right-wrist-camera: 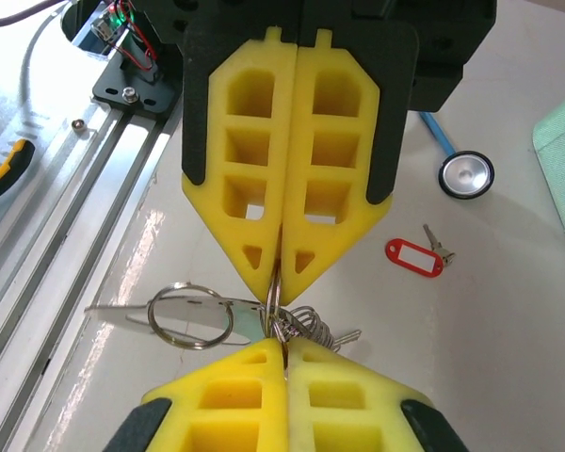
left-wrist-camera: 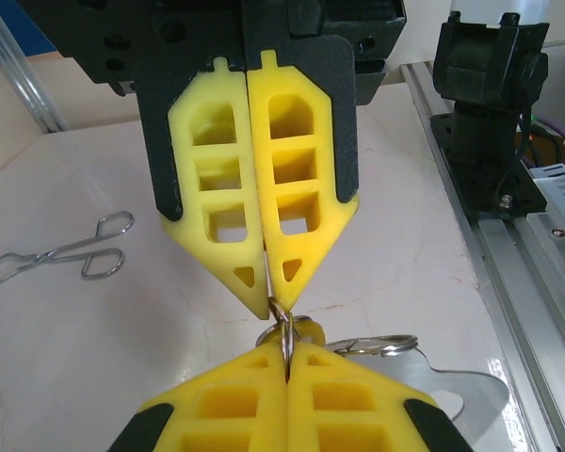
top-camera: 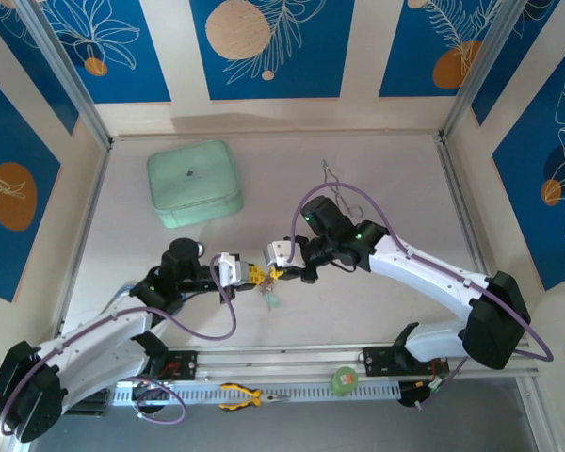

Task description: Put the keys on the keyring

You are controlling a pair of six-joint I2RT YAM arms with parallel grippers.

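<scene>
Yellow fingers meet tip to tip near the middle of the desk (top-camera: 377,179). The left gripper (top-camera: 251,274) reaches in from the left and the right gripper (top-camera: 279,271) from the right. Both pairs of fingers are pressed together, and each pinches the same thin metal loop (left-wrist-camera: 285,330), which stands on edge between the two sets of tips.

In the left wrist view, the left gripper (left-wrist-camera: 287,350) fills the bottom edge and the right gripper (left-wrist-camera: 268,299) points down at it from above. In the right wrist view, the right gripper (right-wrist-camera: 284,347) sits at the bottom and the left gripper (right-wrist-camera: 276,287) comes down from the top.

The keys (right-wrist-camera: 313,330) bunch up just beside the pinched loop, touching the fingertips. From the top camera they hang below the grippers with a pale green tag (top-camera: 275,301).

A round wire ring (right-wrist-camera: 190,315) lies next to them, over a flat grey metal piece that looks like the keyring (right-wrist-camera: 113,310). It cannot be told whether the pinched loop belongs to it.

One more key with a red tag (right-wrist-camera: 416,256) lies alone on the desk, apart from the bunch. Thin silver tongs (left-wrist-camera: 56,254) rest farther off, a mint-green case (top-camera: 195,182) sits at the back left, and yellow-handled pliers (top-camera: 250,397) lie on the front rail.
</scene>
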